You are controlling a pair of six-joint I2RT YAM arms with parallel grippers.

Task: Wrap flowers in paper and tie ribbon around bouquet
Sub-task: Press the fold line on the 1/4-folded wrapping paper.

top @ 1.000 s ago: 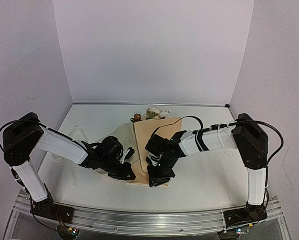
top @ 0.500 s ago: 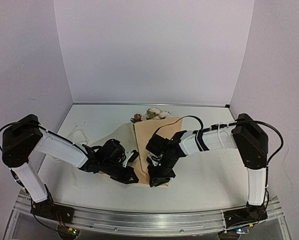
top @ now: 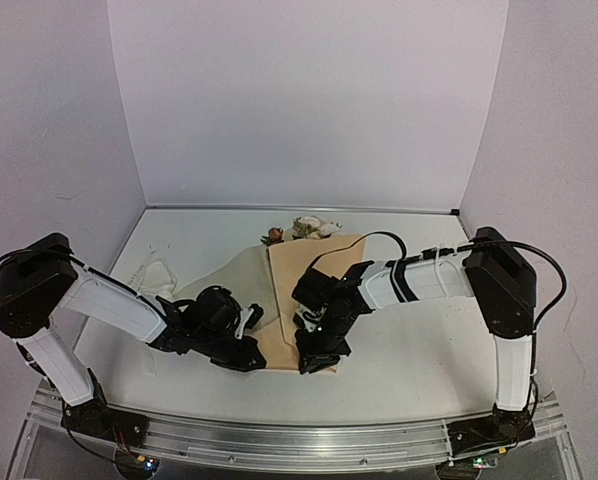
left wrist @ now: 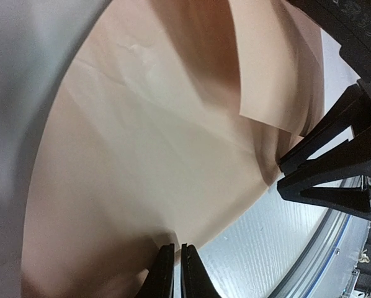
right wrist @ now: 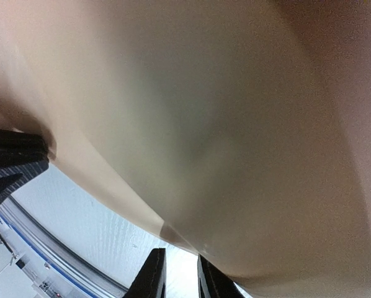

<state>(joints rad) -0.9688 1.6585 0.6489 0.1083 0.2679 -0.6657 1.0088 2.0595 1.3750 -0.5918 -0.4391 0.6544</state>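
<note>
White table point(top: 409, 350) under everything. On it the paper point(top: 314, 262) runs away from both sets of fingers towards the far wall, its pale reverse lifted in a flap just beyond my left fingers.

The left gripper point(left wrist: 173, 268) has its fingers pressed together on the paper's near edge. The right gripper point(right wrist: 180, 259) sits just beside it to the right; its fingers stand narrowly apart with the folded paper at their tips, and I read that as a clamp on the fold. The flowers point(top: 301, 229) lie well beyond both fingertips, heads poking out past the paper's far end. The ribbon point(top: 154, 275) is bunched well off to the left of the left fingers, untouched.

I judge I'm rolling the near end into a cone. To do it well I should hold the right pinch as the pivot and carry the left edge over in a low arc, without tugging, so the paper doesn't crease or slip off the stems.

Against a second ago, the left arm has drawn back and leftward, raising more pale reverse; the right arm has barely shifted.
</note>
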